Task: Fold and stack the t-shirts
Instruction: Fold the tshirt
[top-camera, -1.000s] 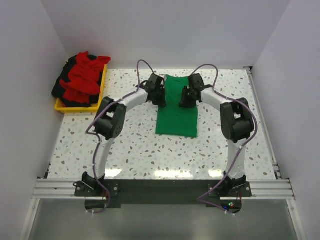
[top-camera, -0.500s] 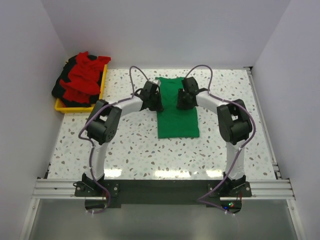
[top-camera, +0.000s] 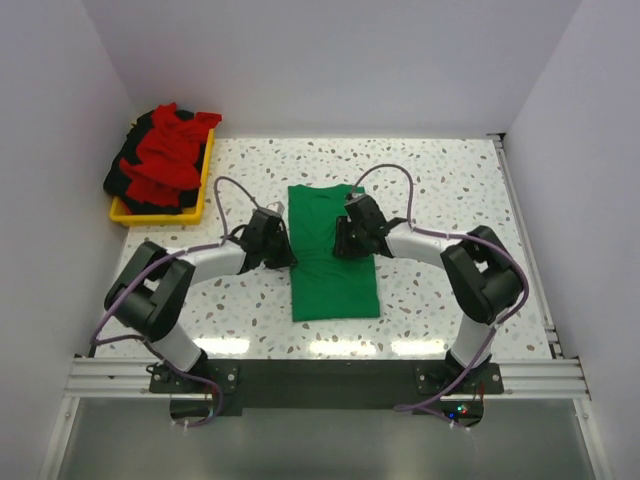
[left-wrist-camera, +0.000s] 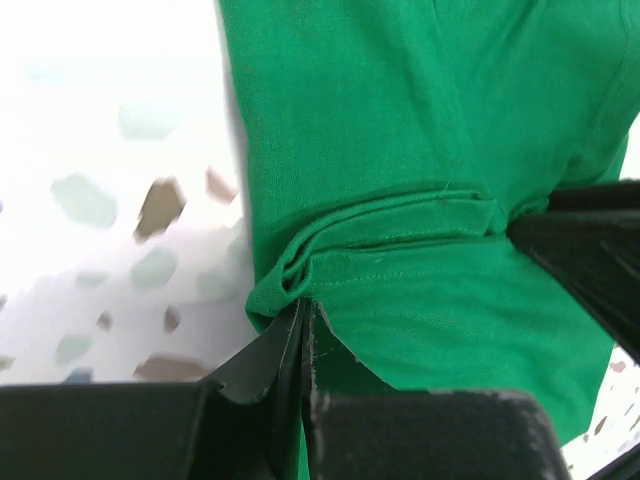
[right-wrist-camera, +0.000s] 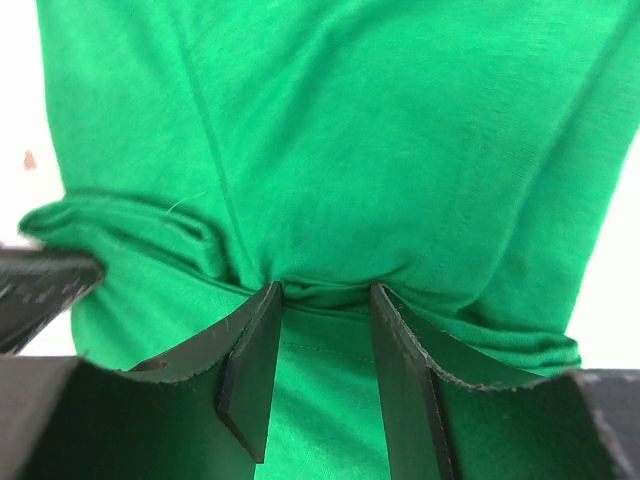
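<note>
The green t-shirt (top-camera: 335, 285) lies folded to a narrow strip mid-table, lengthwise toward me. My left gripper (top-camera: 283, 250) is at its left edge and my right gripper (top-camera: 345, 238) on its right half, both low over the cloth. In the left wrist view the left gripper (left-wrist-camera: 303, 305) is shut, its tips pinching the green t-shirt (left-wrist-camera: 400, 150) at a folded hem. The right gripper (right-wrist-camera: 325, 290) has its jaws partly apart, with the tips pressed on the green t-shirt (right-wrist-camera: 330, 120). A red t-shirt (top-camera: 165, 150) lies crumpled over a black one (top-camera: 125, 178) at the far left.
A shallow yellow tray (top-camera: 160, 213) in the far left corner holds the red and black cloth. White walls close in the speckled table (top-camera: 450, 180) on the left, back and right. A metal rail (top-camera: 320, 375) runs along the near edge.
Both grippers have drawn back toward the near edge, pulling the green t-shirt with them across the table. The arms are now folded low and wide.
</note>
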